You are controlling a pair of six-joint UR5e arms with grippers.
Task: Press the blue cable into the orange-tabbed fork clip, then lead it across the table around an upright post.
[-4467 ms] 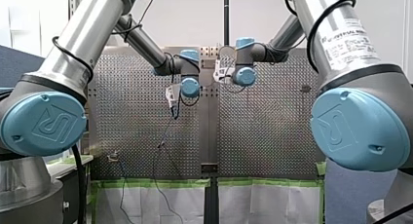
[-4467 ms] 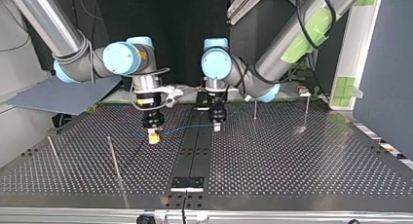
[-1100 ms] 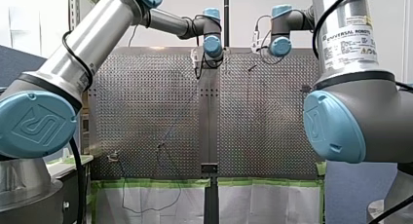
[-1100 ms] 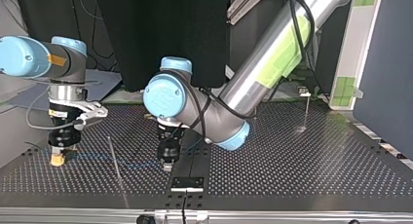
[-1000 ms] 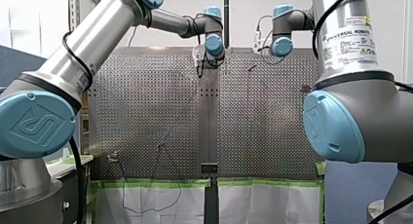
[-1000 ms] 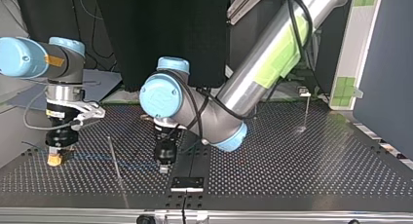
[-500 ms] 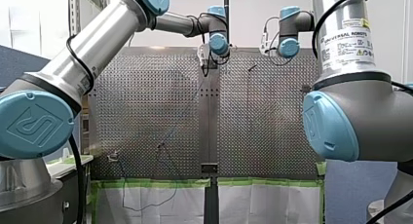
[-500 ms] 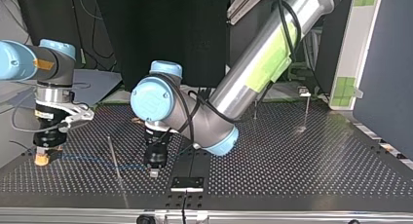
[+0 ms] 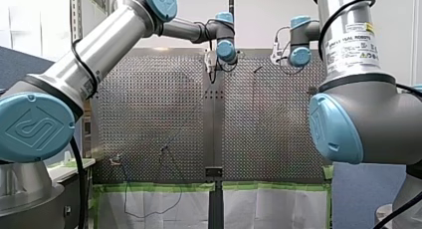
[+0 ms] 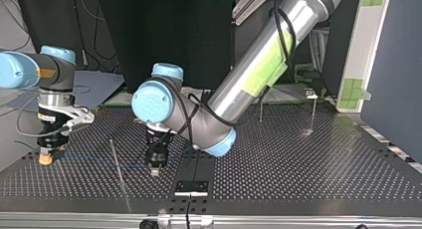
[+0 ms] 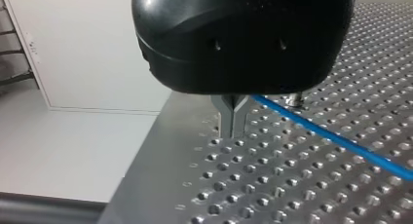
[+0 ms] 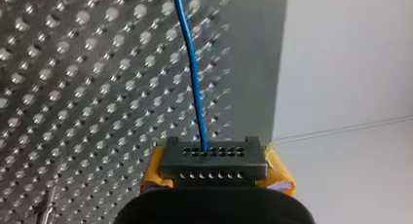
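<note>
In your right wrist view my right pincer (image 12: 213, 158) grasps the blue cable (image 12: 192, 78) running ahead over the desk (image 12: 73, 87); only the left wrist view shows my left pincer (image 11: 233, 126) clenched on it.

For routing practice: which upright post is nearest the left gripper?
The post between left gripper and right gripper; two other posts stand far toward the top view's right.

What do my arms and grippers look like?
The left arm and right arm are silver tubes with blue caps and black cables. The left gripper is black with metal fingers; the right gripper has yellow pads and a black perforated block.
</note>
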